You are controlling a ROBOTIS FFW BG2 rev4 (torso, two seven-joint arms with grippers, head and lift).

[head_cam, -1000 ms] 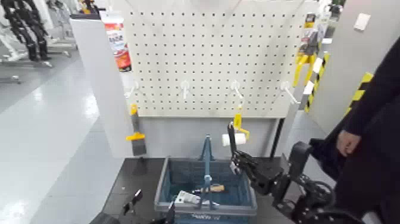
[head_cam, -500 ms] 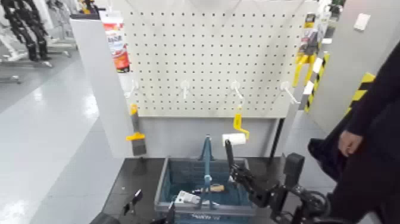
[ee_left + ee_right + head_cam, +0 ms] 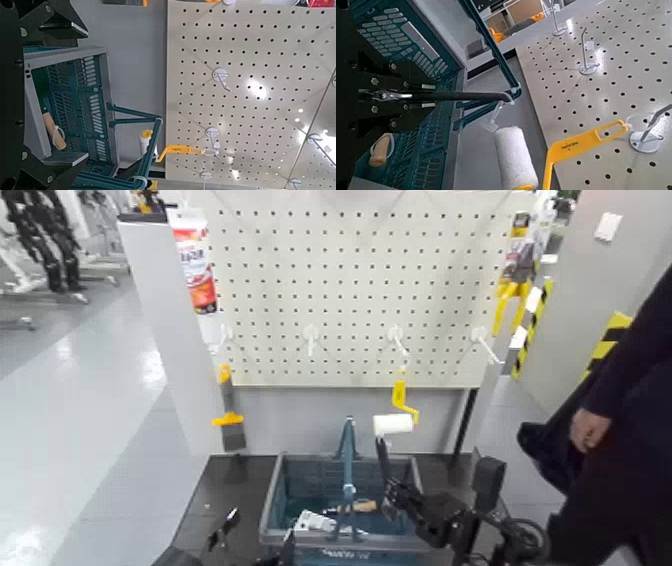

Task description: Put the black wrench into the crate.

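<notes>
- I am holding my black left gripper (image 3: 85,95) open.
- The blue-grey slatted plastic crate (image 3: 108,107) is showing its hoop handle (image 3: 157,138).
- A light-wooden-handled tool (image 3: 55,131) is lying inside.
- A yellow-handled white paint roller (image 3: 179,149) is hanging near the pale perforated metal pegboard (image 3: 238,103).

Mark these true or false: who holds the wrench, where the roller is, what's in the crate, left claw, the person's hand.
1. The right claw grips the black wrench. True.
2. The paint roller lies in the crate. False: it hangs in front of the pegboard.
3. A wooden-handled item is inside the crate. True.
4. The left claw is shut on the crate's handle. False: it is open and empty.
5. The person's hand is away from the crate. True.
</notes>
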